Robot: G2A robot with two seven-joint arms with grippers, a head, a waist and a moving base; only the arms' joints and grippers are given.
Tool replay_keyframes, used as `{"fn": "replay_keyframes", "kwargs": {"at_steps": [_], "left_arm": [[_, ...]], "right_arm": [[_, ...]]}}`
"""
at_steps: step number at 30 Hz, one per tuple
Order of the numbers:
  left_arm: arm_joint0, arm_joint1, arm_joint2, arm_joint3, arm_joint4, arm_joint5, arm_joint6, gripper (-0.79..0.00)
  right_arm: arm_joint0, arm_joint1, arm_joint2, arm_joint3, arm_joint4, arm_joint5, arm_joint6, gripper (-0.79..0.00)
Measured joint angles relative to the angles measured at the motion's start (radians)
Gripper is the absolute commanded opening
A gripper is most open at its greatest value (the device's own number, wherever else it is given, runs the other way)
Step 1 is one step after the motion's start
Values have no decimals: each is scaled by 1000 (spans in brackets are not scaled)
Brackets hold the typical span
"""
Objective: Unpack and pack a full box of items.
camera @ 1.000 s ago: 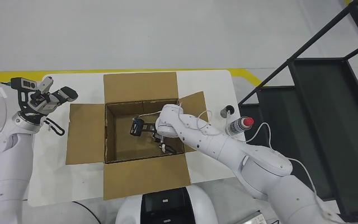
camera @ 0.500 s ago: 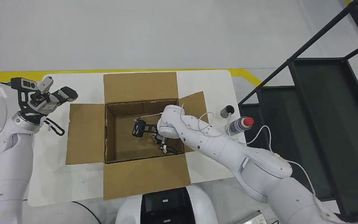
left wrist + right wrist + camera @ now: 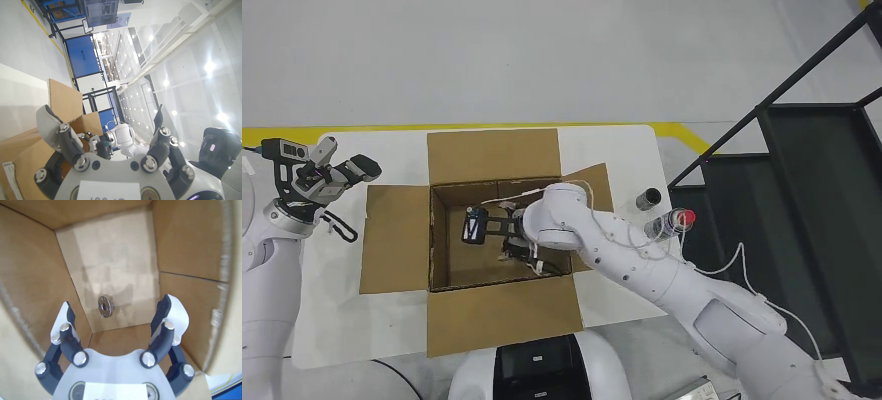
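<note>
Nearest, the right gripper [image 3: 116, 303]: spread wide, clasping nothing, touching no cardboard. Poised inside the open box [image 3: 189, 247], pointed down at its floor.

Just beyond its tips, and apart from them: a small metal flange [image 3: 104, 307] on the box floor, near one edge of that floor. Lies ahead of the jaws and roughly between their lines, a shade toward one side rather than dead centre. Shows its drilled round face toward the wrist, with the stubby hub trailing off behind (so the short axis seems to slant up at the gripper, though whether propped on edge or lying flat cannot be told). Probably calls for a straight descent with a small sideways trim, then a pinch across the disc's rim. Clearly the closer arm for that pick.

Farther off, past the box's left flap, the left gripper [image 3: 103, 113]: likewise splayed open and empty, aimed up and away from the table [image 3: 622, 150], well apart from the flange.

On the table beyond the right flap: a red-capped can [image 3: 672, 222] and a small dark cylinder [image 3: 648, 199], near each other.
</note>
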Motion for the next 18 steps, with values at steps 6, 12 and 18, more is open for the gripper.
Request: {"fn": "replay_keyframes", "kwargs": {"at_steps": [6,12,18], "left_arm": [[0,0,0,0,0,0,0,0],[0,0,0,0,0,0,0,0],[0,0,0,0,0,0,0,0]], "right_arm": [[-254,104,269,-273,-83,-138,-160,0],[-524,166,520,-437,-153,-259,-472,0],[-736,196,682,-516,-264,-258,-715,0]]}}
